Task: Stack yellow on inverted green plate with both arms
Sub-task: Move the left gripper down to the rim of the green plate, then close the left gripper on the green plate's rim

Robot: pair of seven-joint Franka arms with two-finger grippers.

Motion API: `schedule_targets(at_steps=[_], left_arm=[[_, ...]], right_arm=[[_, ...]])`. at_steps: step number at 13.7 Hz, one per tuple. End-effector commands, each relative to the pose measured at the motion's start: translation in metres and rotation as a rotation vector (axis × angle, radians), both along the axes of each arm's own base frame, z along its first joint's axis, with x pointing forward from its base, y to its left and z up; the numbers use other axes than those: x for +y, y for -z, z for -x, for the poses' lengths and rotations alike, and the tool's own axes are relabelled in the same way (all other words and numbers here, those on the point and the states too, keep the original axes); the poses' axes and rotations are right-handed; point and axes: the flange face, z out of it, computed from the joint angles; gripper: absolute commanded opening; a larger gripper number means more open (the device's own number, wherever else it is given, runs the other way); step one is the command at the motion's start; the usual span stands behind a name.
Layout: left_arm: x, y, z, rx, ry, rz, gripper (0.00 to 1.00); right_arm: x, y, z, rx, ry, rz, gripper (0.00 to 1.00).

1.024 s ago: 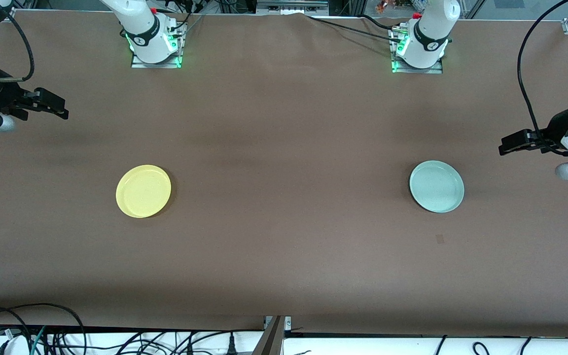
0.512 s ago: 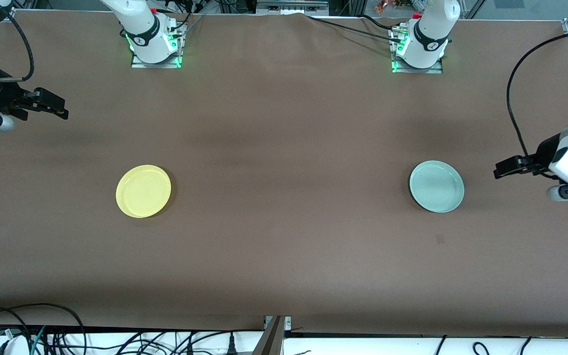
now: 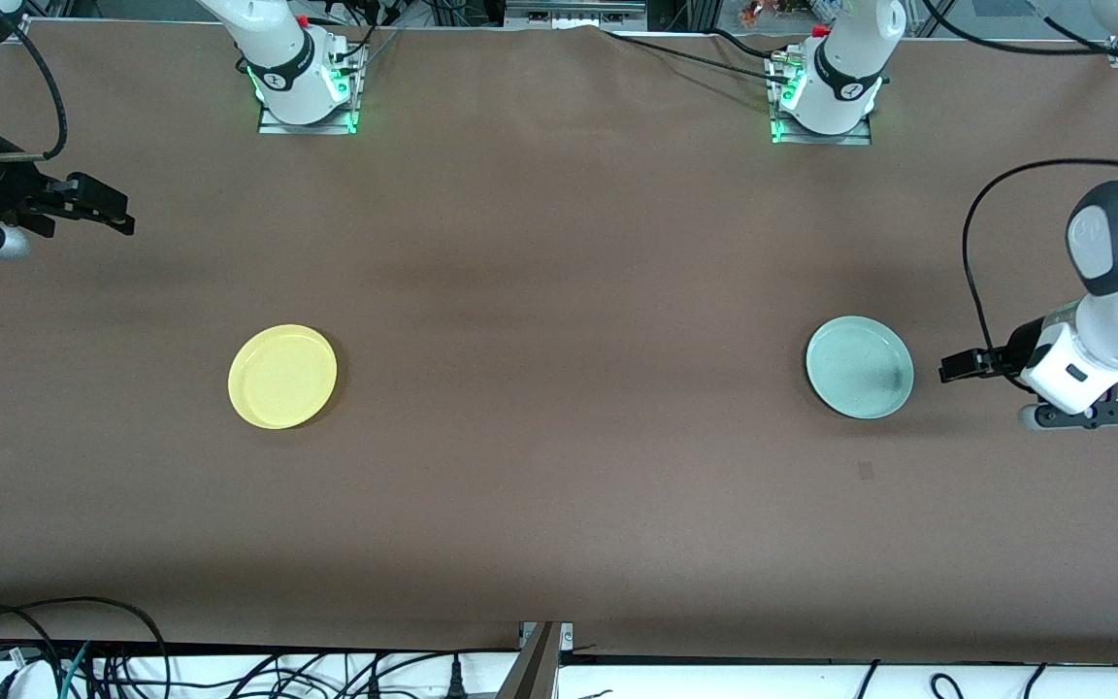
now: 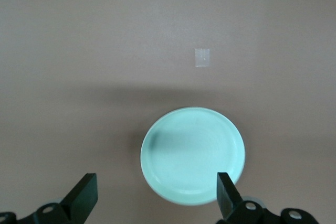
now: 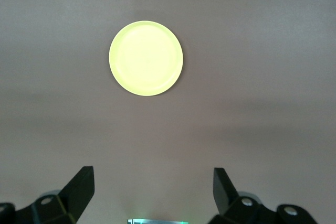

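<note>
The yellow plate (image 3: 282,377) lies flat on the brown table toward the right arm's end, and it also shows in the right wrist view (image 5: 146,58). The green plate (image 3: 859,367) lies flat toward the left arm's end, its hollow side seemingly up (image 4: 192,155). My left gripper (image 3: 950,367) hangs open just beside the green plate, over the table on the side of the left arm's end; its midpoint (image 4: 156,184) falls at the plate's edge and it holds nothing. My right gripper (image 3: 117,212) waits open and empty over the right arm's end of the table (image 5: 152,179), well off from the yellow plate.
A small pale tape patch (image 3: 866,471) is stuck to the table a little nearer the front camera than the green plate, also visible in the left wrist view (image 4: 202,57). The arm bases (image 3: 302,92) (image 3: 823,102) stand at the table's back edge. Cables (image 3: 113,660) hang below the front edge.
The left arm has swung down and in, bringing its open gripper close beside the green plate. The right arm and both plates have not moved.
</note>
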Motion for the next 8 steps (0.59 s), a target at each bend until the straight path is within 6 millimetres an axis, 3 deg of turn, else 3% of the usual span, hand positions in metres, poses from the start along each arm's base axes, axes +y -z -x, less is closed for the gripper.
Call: schedule_targets(at_steps=[1, 6, 8], left_arm=[[0.021, 0.045, 0.002, -0.013, 0.032, 0.061, 1.0], [0.034, 0.111, 0.01, 0.027, 0.058, 0.183, 1.0], [0.036, 0.122, 0.016, 0.011, 0.097, 0.184, 1.0]], right_arm=[[-0.001, -0.005, -0.002, 0.004, 0.012, -0.014, 1.0], [-0.001, -0.004, -0.002, 0.005, 0.012, -0.014, 1.0], [0.0, -0.004, -0.002, 0.005, 0.011, -0.014, 1.0]])
